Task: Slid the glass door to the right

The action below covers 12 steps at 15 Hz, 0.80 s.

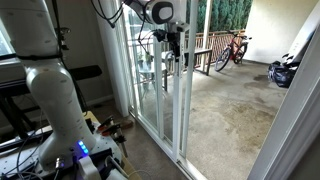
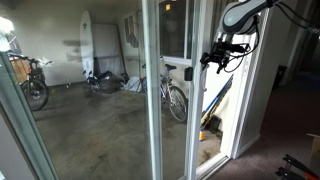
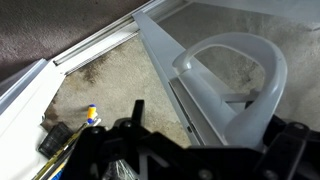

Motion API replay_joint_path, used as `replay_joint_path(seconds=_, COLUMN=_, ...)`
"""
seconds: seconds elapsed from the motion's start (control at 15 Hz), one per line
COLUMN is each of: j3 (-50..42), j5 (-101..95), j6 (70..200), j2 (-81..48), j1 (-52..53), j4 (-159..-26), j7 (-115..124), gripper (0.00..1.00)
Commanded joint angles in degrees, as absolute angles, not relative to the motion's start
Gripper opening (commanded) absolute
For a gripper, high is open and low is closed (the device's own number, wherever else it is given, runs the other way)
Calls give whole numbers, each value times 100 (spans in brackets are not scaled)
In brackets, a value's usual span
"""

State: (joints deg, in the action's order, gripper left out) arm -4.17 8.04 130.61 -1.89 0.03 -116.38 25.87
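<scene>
The glass door (image 1: 184, 100) is a tall clear pane in a slim white frame, seen in both exterior views (image 2: 196, 110). My gripper (image 1: 172, 42) is up against its vertical frame at about handle height (image 2: 212, 58). In the wrist view a white D-shaped handle (image 3: 240, 70) on the door frame fills the right half. My black gripper (image 3: 215, 125) is open, its fingers spread wide with the lower part of the handle between them. I cannot tell whether a finger touches it.
The floor track (image 3: 95, 48) runs under the door. A small blue and yellow object (image 3: 91, 113) lies on the floor. On the patio are a bicycle (image 1: 230, 50), another bicycle (image 2: 175, 100), a surfboard (image 2: 88, 40) and a dark bag (image 1: 283, 72).
</scene>
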Motion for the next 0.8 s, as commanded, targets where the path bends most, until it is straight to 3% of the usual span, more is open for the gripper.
replay_joint_path(seconds=0.0, j3=-755, j5=716, j6=12844, j2=-63, j1=-477, j4=-11838, j7=2614, gripper=100)
replay_joint_path(seconds=0.73, j3=-1308, j5=1250, j6=12753, j2=-155, j1=-1104, j4=-11808, j7=2152, gripper=100)
